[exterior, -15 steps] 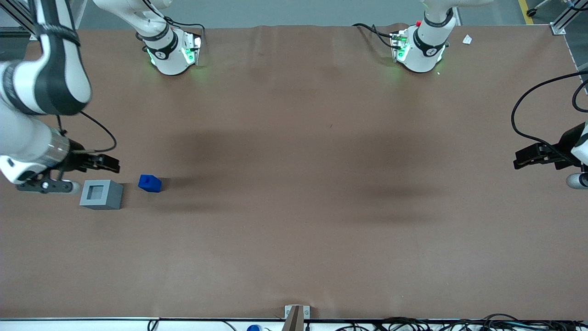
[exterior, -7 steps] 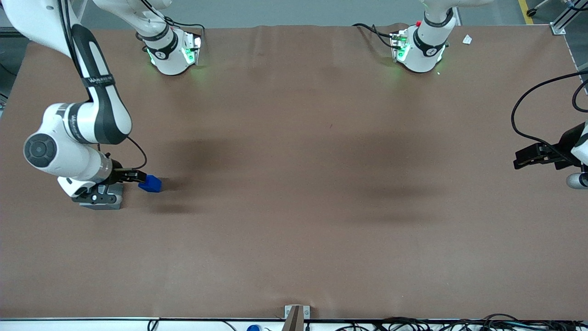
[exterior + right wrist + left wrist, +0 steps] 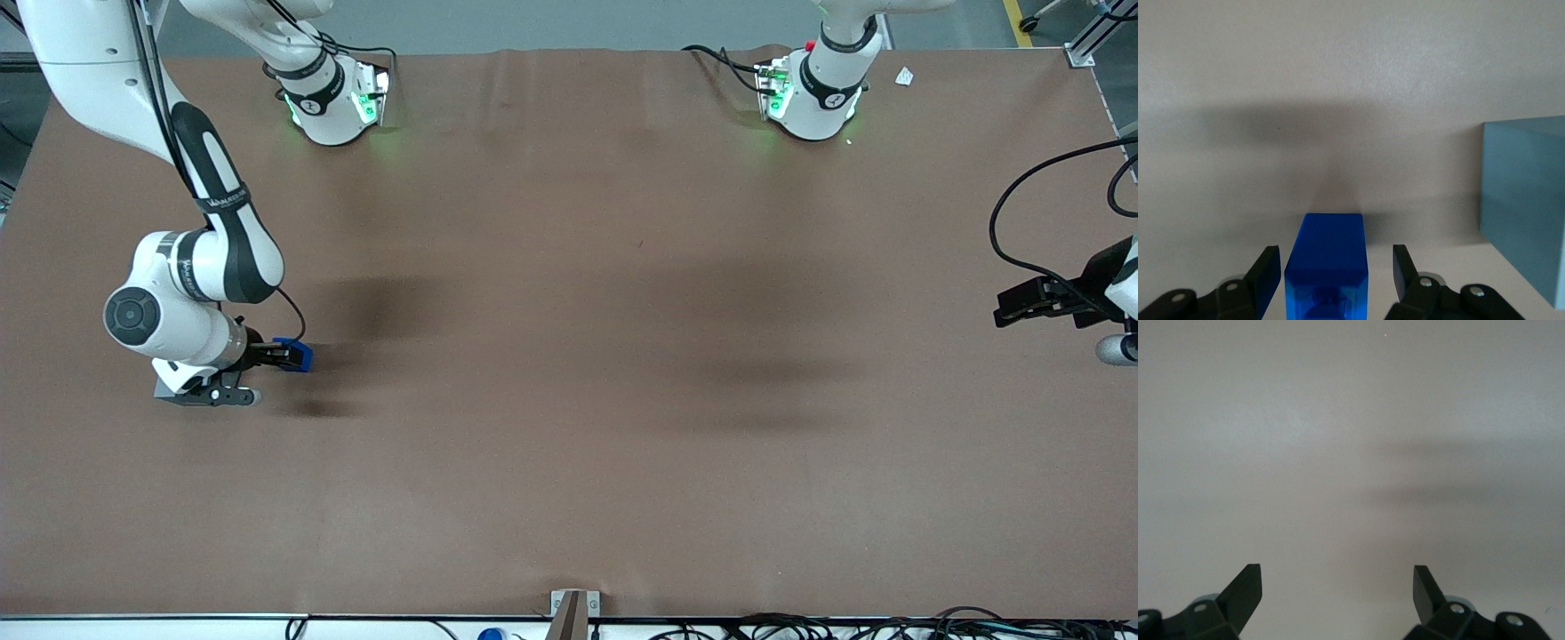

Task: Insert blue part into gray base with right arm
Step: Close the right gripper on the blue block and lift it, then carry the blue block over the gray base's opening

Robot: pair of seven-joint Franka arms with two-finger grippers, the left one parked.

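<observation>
- Front view: the right arm (image 3: 191, 276) is reaching down from the upper edge of the frame to the brown table (image 3: 569, 462), at the working arm's end and about mid-height in the frame.
- Its gripper (image 3: 277, 355) is sitting low at the blue part (image 3: 300, 356), with the black fingers lying along the part's sides. Only the part's end toward the parked arm is showing past the fingers.
- The gray base (image 3: 167, 389) is lying mostly hidden under the wrist, just beside the blue part toward the working arm's end. Only a corner of it is peeking out.
- A dark shadow is falling on the table just right of the blue part in the frame.
- Right wrist view: the gripper (image 3: 1337, 270) is standing open, and the blue part (image 3: 1327, 267) is sitting between the fingers (image 3: 1269, 272).
- A thin gap is showing on each side of the part, so the fingers are not gripping it.
- The blue part is resting on the table, and the gray base (image 3: 1525, 227) is standing near it but apart from it.
- Left wrist view: only the table surface (image 3: 1351, 453) with soft shadows is showing.
</observation>
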